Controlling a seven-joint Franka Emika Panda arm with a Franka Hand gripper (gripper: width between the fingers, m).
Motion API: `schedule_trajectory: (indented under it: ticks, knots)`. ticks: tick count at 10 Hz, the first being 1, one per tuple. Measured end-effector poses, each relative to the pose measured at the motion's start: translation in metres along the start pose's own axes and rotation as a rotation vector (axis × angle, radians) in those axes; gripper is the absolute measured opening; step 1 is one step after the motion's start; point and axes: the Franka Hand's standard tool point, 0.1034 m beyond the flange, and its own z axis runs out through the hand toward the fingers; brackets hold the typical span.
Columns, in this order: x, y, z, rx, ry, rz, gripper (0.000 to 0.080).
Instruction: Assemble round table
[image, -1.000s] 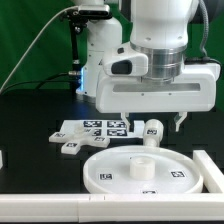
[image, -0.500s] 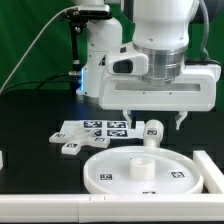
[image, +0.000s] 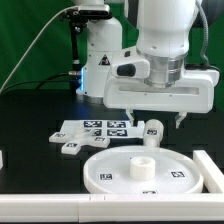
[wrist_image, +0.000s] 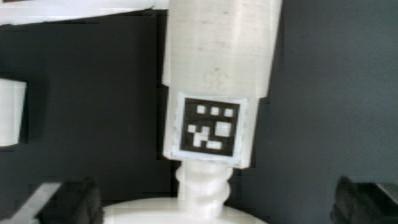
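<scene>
The round table top (image: 110, 172), a large white disc with a raised rim and a central hub (image: 143, 167), lies flat at the front. The short white leg (image: 153, 130) lies just behind it, next to the marker board. In the wrist view the leg (wrist_image: 217, 70) carries a square tag and narrows to a threaded end (wrist_image: 205, 185) that meets a rounded white part (wrist_image: 160, 212). My gripper (image: 154, 117) hangs open and empty above the leg, one finger on each side. Its dark fingertips (wrist_image: 63, 202) show at the picture's corners, apart from the leg.
The marker board (image: 92, 131) lies to the exterior view's left of the leg. A white block (image: 208, 168) stands at the right edge and another small white piece (image: 2, 158) at the left edge. A white rail (image: 60, 208) runs along the front.
My gripper has shifted slightly toward the exterior view's right, staying open above the leg. The parts have not moved.
</scene>
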Motion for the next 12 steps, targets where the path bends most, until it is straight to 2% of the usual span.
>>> schedule_trajectory:
  ticks: [1, 3, 5, 6, 7, 8, 9, 10, 12]
  knots:
    - [-0.006, 0.004, 0.015, 0.007, 0.006, 0.031, 0.0649]
    - [-0.011, 0.002, 0.037, -0.001, 0.019, 0.030, 0.0649]
    - [-0.010, 0.001, 0.039, -0.001, 0.025, 0.031, 0.0649]
    - [-0.010, 0.002, 0.039, -0.001, 0.024, 0.031, 0.0552]
    - [-0.010, 0.002, 0.039, -0.001, 0.024, 0.031, 0.0552]
    - [-0.010, 0.002, 0.039, -0.001, 0.024, 0.031, 0.0365]
    - [-0.010, 0.002, 0.039, -0.001, 0.024, 0.031, 0.0314]
    - [-0.012, -0.001, 0.039, -0.007, 0.016, 0.028, 0.0314]
    - [-0.029, -0.023, 0.028, -0.026, 0.014, -0.045, 0.0314]
